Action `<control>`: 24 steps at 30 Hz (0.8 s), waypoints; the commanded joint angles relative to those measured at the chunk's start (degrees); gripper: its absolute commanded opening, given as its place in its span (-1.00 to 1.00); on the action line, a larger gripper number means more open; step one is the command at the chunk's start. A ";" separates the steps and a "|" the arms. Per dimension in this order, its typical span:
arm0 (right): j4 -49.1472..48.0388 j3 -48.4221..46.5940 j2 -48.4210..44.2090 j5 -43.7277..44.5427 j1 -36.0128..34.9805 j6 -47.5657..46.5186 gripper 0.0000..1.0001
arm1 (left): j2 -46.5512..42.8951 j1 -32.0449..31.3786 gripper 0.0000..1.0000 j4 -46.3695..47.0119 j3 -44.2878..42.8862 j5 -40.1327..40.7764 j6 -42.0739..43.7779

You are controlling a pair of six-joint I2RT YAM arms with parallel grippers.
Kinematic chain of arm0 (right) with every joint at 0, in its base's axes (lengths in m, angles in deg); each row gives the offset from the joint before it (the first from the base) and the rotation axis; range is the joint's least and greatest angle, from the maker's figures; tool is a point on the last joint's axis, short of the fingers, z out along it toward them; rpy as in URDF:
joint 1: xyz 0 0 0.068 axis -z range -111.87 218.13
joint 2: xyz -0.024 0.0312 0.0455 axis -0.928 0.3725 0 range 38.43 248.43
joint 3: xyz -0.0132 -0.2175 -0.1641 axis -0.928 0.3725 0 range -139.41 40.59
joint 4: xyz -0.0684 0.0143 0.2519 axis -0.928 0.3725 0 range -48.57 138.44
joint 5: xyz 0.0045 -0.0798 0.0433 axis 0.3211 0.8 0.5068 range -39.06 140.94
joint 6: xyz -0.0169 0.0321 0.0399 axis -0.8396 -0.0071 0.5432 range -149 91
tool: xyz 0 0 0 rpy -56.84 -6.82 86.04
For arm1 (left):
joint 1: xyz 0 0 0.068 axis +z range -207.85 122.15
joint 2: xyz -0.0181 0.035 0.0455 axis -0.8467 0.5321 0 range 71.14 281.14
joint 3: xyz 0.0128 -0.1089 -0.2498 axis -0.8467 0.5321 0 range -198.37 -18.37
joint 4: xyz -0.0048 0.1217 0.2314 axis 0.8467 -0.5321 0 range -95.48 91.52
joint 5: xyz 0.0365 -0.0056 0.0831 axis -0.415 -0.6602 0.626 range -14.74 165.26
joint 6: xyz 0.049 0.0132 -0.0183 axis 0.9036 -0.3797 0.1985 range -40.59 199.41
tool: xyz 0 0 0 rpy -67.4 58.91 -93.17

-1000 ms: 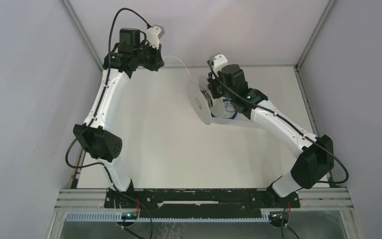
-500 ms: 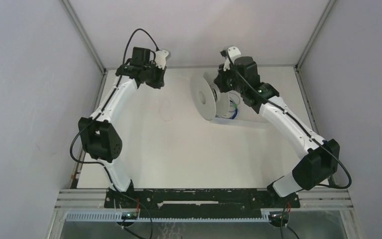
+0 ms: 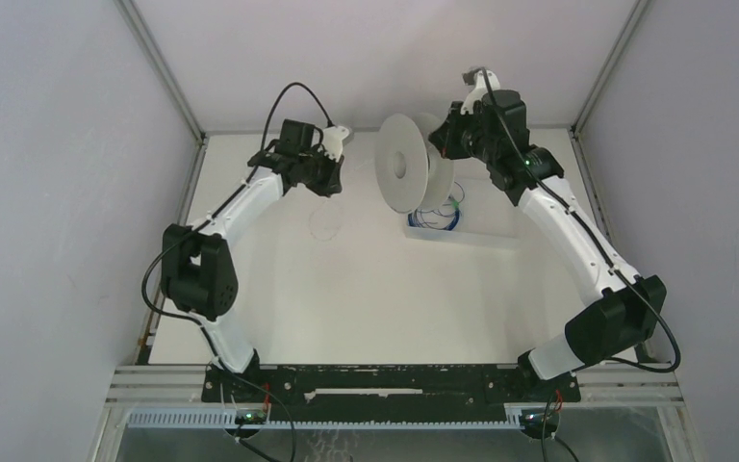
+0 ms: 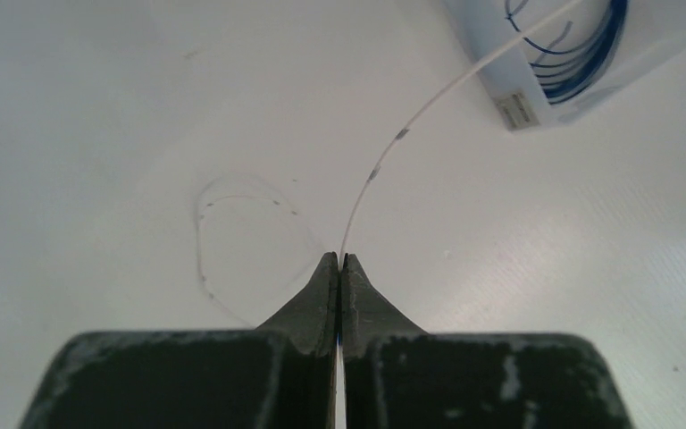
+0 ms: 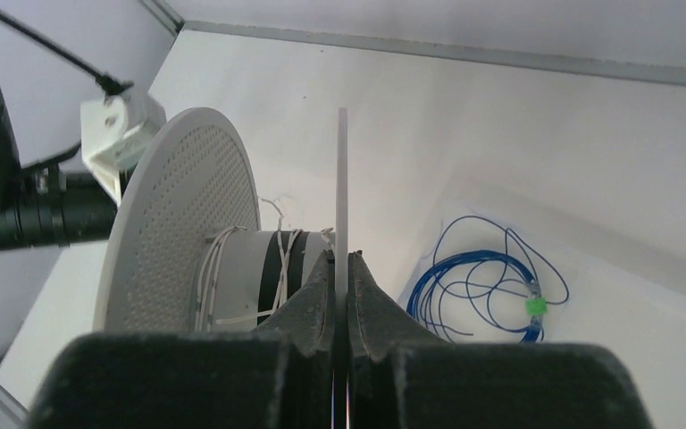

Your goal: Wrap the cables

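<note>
The cable [image 4: 401,134] is a thin pale strand. It runs from my left gripper's tips up and right towards the spool. A faint slack loop [image 4: 203,219] lies on the table below, also seen from above as a loop [image 3: 325,223]. My left gripper [image 4: 340,256] is shut on the cable, low over the table left of the spool [image 3: 332,179]. My right gripper [image 5: 341,256] is shut on the thin near flange [image 5: 341,179] of the white spool [image 3: 402,164] and holds it in the air on edge. White turns of cable [image 5: 279,268] lie on the hub.
A shallow white tray [image 3: 486,233] with a coil of blue wire [image 5: 482,277] lies on the table under the spool; it also shows in the left wrist view [image 4: 581,71]. The enclosure walls and back frame rail [image 3: 558,126] stand close behind both grippers.
My right arm has carried the spool up and a little to the right. My left arm has swung right and down towards the spool, with the cable held.
</note>
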 commanded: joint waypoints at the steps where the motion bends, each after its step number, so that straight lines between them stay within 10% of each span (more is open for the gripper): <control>1: -2.65 -4.85 -1.35 -0.23 3.09 8.48 -1.00 | -5.24 -2.57 -0.99 7.69 4.87 -5.49 -3.10; 24: 0.87 -6.00 4.30 8.85 5.96 15.87 -1.00 | -5.71 -17.73 -0.97 9.26 4.72 -14.71 -4.08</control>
